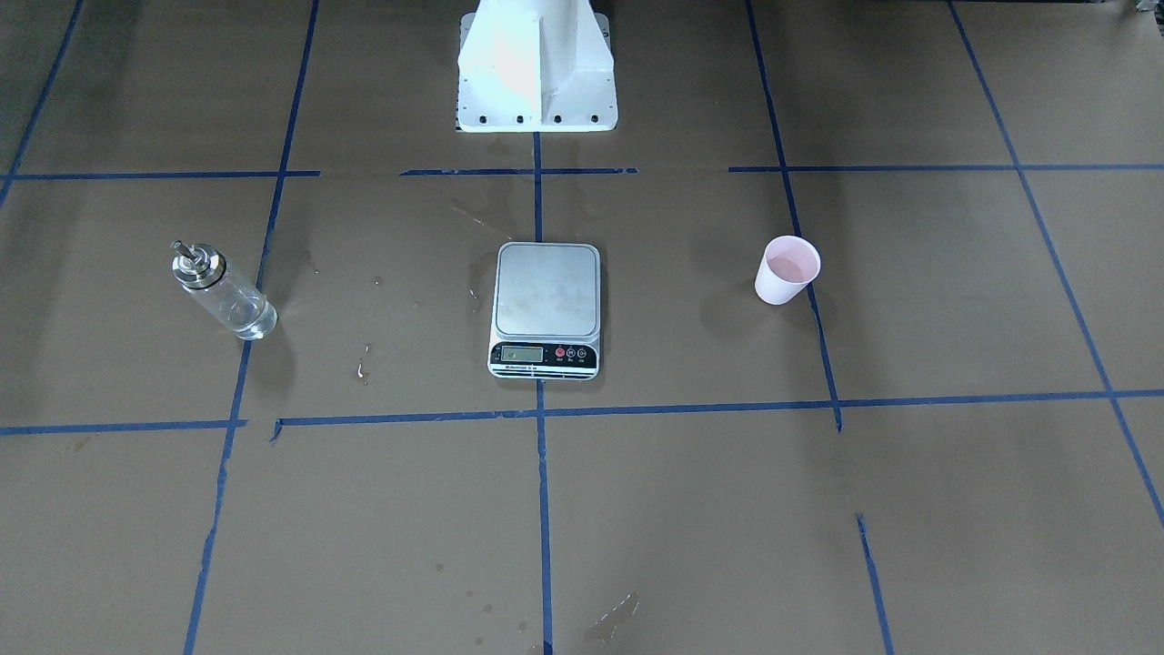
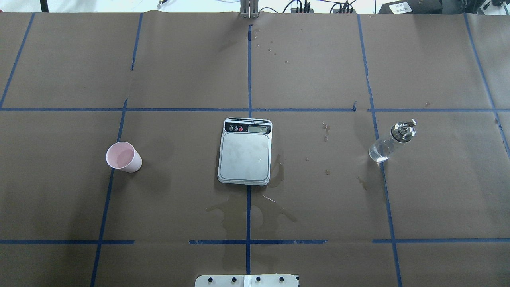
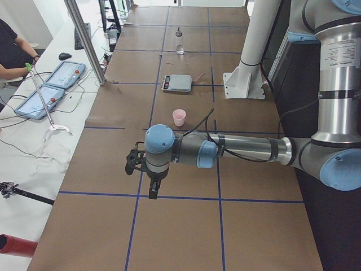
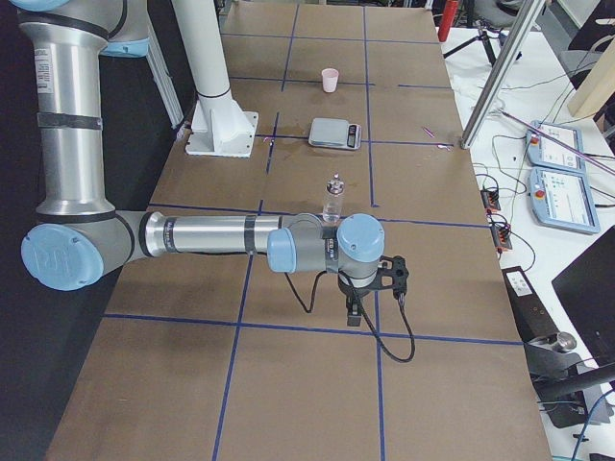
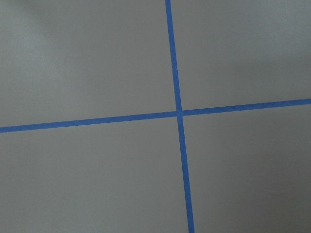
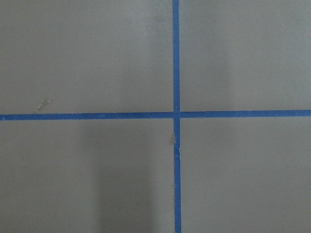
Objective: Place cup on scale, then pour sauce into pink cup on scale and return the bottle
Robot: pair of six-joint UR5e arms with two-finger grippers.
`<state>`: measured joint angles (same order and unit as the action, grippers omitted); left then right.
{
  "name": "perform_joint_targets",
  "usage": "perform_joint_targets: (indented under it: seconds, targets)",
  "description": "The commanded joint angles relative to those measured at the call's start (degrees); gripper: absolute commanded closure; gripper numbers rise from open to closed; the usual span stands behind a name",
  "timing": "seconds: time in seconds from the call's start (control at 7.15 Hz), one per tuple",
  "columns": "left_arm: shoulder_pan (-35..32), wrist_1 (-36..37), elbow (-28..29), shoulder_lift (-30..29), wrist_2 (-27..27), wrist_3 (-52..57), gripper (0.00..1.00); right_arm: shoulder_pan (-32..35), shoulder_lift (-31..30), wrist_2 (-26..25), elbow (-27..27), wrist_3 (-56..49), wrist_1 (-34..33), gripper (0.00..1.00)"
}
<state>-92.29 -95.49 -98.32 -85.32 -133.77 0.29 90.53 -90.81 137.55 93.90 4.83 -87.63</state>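
The pale pink cup stands upright on the brown paper, on my left side, apart from the scale, which lies at the table's middle with nothing on its steel platform. The clear glass bottle with a metal spout stands upright on my right side. My left gripper hangs over bare paper, nearer the table's end than the cup. My right gripper hangs over bare paper, short of the bottle. Whether either is open or shut I cannot tell. Both wrist views show only paper and blue tape.
Wet stains spread on the paper around the scale and toward the bottle. The white robot base stands behind the scale. An aluminium post and tablets stand at the operators' side, where a person sits.
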Motion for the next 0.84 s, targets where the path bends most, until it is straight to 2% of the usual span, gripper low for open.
perform_joint_targets:
  seconds: [0.0,0.28,0.56,0.7]
  targets:
    - [0.0,0.0,-0.2,0.1,0.1,0.0,0.00,0.0,0.5,0.1,0.2,0.1,-0.4,0.00]
    - [0.0,0.6,-3.2,0.0,0.0,-0.1,0.00,0.0,0.5,0.5,0.8,0.2,-0.2,0.00]
    - [0.9,-1.3,-8.8,-1.2,-0.7,-0.1,0.00,0.0,1.0,0.4,2.3,0.2,-0.1,0.00]
    - [2.1,-2.2,-12.0,-1.2,-2.8,-0.8,0.00,0.0,0.7,0.3,4.1,0.1,0.0,0.00]
